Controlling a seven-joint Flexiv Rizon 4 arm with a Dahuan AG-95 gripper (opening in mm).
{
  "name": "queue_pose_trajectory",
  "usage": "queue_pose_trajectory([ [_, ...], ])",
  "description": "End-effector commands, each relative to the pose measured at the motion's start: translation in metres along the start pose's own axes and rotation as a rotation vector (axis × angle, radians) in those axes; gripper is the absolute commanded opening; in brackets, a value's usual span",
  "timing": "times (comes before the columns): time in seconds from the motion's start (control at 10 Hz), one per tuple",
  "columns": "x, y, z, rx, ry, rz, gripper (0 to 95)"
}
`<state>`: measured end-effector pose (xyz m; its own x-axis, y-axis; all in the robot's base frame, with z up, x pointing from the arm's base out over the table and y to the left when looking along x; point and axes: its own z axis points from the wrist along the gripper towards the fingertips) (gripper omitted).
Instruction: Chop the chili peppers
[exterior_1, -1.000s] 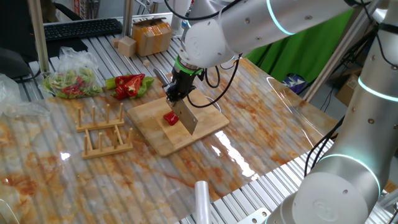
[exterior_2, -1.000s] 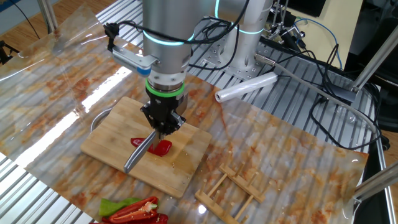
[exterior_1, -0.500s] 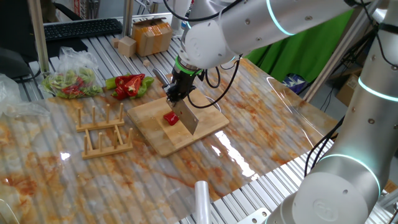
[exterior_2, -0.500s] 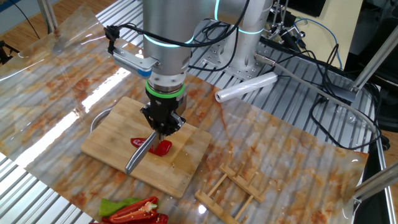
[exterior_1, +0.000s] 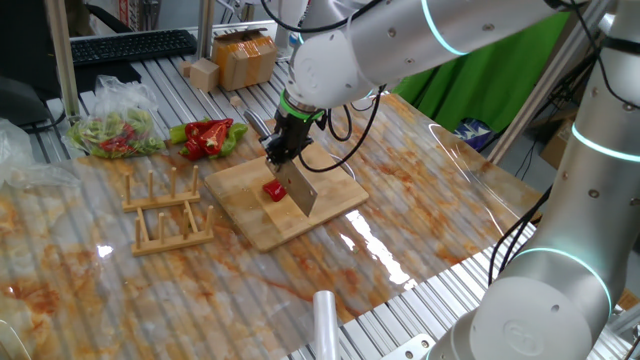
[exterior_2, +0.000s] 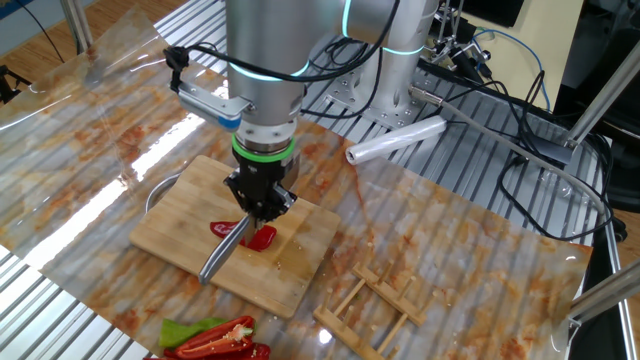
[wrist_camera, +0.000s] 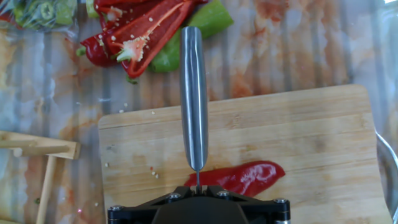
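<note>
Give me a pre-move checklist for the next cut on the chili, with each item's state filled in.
1. Claw shut on the knife: ok.
2. Chili pepper lying on the cutting board: ok.
3. Blade lined up across the pepper: ok in the hand view.
4. Blade edge touching or already through the pepper: cannot tell.
5. Spare split peppers off the board, away from the cut: ok.
6. Wooden rack beside the board, not touching it: ok.
</note>
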<state>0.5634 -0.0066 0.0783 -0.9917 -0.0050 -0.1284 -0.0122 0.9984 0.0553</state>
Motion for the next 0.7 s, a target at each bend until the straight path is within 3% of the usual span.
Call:
queue_pose_trajectory([
  [0.1,0.000,-0.001,0.011,-0.002,-0.013,-0.001,0.0],
  [0.4,0.000,-0.001,0.034,-0.020,-0.041,0.015,0.0],
  [0.7,-0.002,0.007,0.028,0.000,-0.038,0.027,0.0],
])
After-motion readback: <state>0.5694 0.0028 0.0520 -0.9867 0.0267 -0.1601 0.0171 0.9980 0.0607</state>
